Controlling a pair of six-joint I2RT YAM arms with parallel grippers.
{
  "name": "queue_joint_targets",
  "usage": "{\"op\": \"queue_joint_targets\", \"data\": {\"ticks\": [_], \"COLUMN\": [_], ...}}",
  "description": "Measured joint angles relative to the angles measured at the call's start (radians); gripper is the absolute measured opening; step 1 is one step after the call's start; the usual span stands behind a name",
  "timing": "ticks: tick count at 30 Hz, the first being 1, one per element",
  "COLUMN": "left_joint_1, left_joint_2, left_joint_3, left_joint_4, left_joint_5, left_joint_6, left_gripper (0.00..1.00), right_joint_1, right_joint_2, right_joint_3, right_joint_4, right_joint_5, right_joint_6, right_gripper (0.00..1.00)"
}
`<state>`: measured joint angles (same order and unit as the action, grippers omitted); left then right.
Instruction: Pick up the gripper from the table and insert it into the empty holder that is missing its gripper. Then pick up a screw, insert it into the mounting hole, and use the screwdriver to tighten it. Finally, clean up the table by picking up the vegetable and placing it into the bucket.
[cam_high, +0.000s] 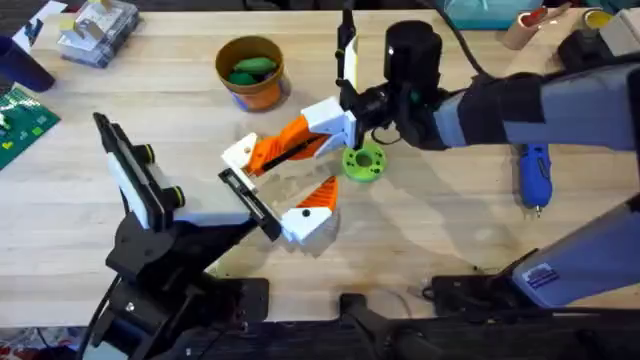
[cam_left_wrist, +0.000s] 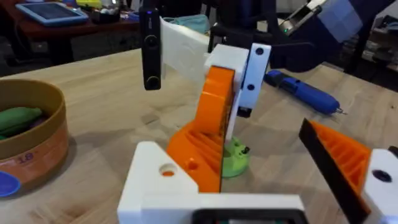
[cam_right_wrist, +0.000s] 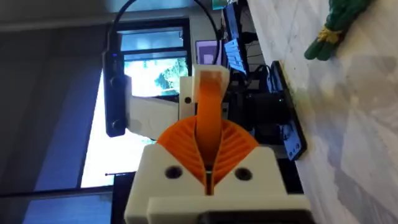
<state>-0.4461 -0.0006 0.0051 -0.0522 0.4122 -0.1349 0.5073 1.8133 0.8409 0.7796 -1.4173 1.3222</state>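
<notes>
The left gripper, white with orange ribbed pads, is spread wide. The right gripper has its pads pressed together, possibly on nothing; the wrist view is too crowded to be sure. The round orange-brown bucket already holds the glossy green oblong vegetable. The stubby blue plastic screwdriver lies on the table beside the right arm. It is probably rigid, smooth and motor-heavy, so it is best gripped across mid-body. The right arm covers its upper end. I cannot make out any holder, screw or mounting hole.
</notes>
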Motion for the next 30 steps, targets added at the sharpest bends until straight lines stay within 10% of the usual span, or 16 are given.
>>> {"op": "queue_joint_targets", "data": {"ticks": [30], "left_joint_1": [0.013], "left_joint_2": [0.000], "left_joint_3": [0.000], "left_joint_4": [-0.004], "left_joint_5": [-0.088], "left_joint_6": [0.003], "left_gripper": [0.988], "right_joint_1": [0.058], "right_joint_2": [0.157], "right_joint_3": [0.207], "right_joint_4": [-0.077], "right_joint_5": [-0.022], "right_joint_6": [-0.051], "right_gripper": [0.014]}}
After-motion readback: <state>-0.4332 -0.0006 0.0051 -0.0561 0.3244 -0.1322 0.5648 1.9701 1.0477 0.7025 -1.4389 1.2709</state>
